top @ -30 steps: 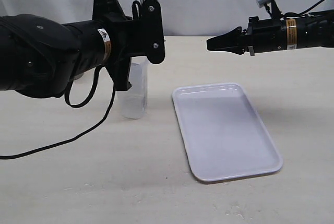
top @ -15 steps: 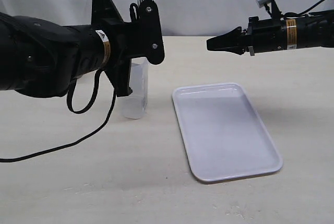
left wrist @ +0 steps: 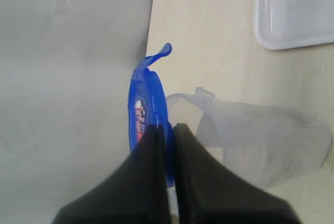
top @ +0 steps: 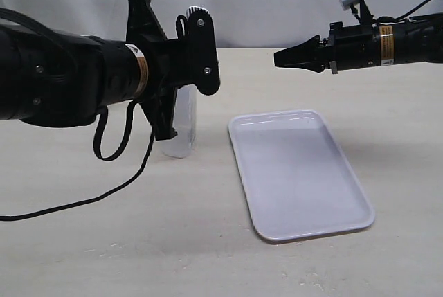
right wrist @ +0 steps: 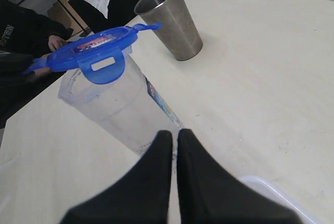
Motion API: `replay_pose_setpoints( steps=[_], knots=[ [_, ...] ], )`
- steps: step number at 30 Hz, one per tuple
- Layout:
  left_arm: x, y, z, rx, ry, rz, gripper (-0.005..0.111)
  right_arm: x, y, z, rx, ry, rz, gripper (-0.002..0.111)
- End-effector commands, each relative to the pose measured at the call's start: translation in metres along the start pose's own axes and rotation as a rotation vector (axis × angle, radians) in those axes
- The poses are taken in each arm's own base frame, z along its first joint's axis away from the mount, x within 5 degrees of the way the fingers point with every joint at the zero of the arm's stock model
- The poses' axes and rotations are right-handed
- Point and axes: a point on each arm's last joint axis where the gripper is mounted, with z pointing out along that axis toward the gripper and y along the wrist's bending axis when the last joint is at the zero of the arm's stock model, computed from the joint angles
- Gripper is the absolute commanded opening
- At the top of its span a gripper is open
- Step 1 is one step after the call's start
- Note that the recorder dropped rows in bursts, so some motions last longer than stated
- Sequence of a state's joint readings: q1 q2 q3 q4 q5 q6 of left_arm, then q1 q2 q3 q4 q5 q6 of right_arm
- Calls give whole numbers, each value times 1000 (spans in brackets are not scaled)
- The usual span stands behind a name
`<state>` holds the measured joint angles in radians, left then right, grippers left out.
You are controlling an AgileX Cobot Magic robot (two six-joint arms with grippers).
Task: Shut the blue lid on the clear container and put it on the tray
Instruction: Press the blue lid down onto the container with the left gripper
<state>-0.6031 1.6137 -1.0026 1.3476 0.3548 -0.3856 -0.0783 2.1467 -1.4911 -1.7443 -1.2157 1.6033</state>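
Beige table, blue lid over container

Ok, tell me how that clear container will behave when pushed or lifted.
Probably tippy: the clear container is tall and narrow. Likely light, since it looks empty. Its smooth, thin-looking walls may flex or slip when squeezed.
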Motion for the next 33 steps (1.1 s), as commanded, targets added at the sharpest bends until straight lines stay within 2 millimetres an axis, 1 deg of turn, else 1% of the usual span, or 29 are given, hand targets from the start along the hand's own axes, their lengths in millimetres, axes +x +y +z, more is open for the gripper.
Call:
replay_pose_setpoints(
  steps=[1, 5, 14, 21, 33],
  knots=[
    [1, -4, 0, 40, 21, -12, 0, -2, 3, -2, -4, -2, -20, 4],
    [3, -7, -1, 70, 33, -13, 0, -2, 3, -2, -4, -2, -20, 4],
    [4, -7, -1, 69, 51, 25, 0, -2, 3, -2, -4, -2, -20, 4],
    [4, -5, -4, 69, 47, 14, 0, -2, 3, -2, -4, -2, -20, 4],
    [4, -9, -4, 115, 47, 19, 0, -2, 3, -2, -4, -2, -23, 4]
  ],
)
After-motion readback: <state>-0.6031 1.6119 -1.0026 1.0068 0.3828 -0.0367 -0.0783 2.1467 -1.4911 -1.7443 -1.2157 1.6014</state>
